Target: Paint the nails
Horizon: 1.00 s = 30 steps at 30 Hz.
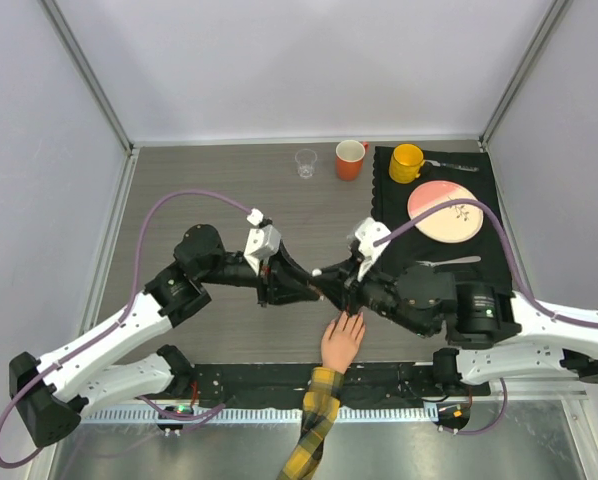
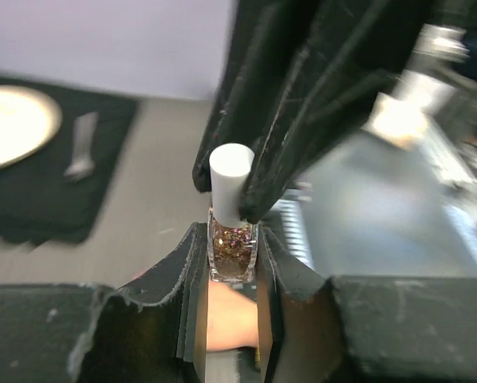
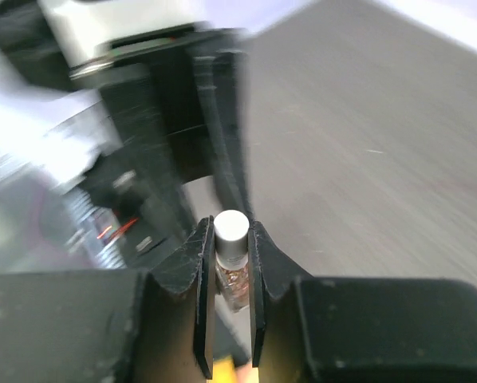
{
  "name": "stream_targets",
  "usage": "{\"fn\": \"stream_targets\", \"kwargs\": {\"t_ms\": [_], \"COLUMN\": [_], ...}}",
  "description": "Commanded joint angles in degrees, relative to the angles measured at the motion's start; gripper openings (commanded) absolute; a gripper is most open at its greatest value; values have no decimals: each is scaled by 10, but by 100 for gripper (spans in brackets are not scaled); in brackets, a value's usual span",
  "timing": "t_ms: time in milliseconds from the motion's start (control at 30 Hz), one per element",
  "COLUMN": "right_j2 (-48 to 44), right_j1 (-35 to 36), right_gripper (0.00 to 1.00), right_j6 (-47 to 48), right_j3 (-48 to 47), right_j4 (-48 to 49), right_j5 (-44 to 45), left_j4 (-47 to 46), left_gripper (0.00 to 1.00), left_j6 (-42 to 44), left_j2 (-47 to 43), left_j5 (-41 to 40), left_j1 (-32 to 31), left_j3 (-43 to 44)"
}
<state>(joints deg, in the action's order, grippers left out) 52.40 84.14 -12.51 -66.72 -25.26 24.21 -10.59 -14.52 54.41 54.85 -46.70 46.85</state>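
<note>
A small glass nail polish bottle (image 2: pixel 232 254) full of brown glitter is held above the table, with my left gripper (image 2: pixel 232 239) shut on its body. Its white cap (image 3: pixel 230 230) sits between the pads of my right gripper (image 3: pixel 231 237), which press it from both sides. In the top view both grippers, left (image 1: pixel 307 286) and right (image 1: pixel 333 276), meet just beyond the fingertips of the peach fake hand (image 1: pixel 342 342) with its plaid sleeve (image 1: pixel 317 425). The nails are too small to make out. The hand (image 2: pixel 226 315) shows below the bottle.
A black mat (image 1: pixel 489 245) at the back right carries a pink plate (image 1: pixel 445 211), a yellow mug (image 1: pixel 406 162) and cutlery (image 1: pixel 449 262). An orange mug (image 1: pixel 350 159) and a clear cup (image 1: pixel 306 162) stand at the back centre.
</note>
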Motion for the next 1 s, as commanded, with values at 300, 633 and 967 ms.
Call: {"fn": "stream_targets", "kwargs": {"t_ms": [300, 633, 967], "right_j2": [316, 64, -40], "right_j1": [-3, -43, -59], "right_gripper": [4, 65, 67], "right_j6": [-138, -62, -13], "right_j3": [-135, 10, 15], "right_j4": [-78, 19, 11], "right_j5": [441, 142, -132], "left_j4": [86, 80, -98], "left_gripper": [0, 0, 0], "left_j6": [116, 114, -29], "left_j2": [-31, 3, 52], "left_j5": [-526, -299, 107], "left_j1": [28, 28, 28], "left_j3": [11, 32, 25]}}
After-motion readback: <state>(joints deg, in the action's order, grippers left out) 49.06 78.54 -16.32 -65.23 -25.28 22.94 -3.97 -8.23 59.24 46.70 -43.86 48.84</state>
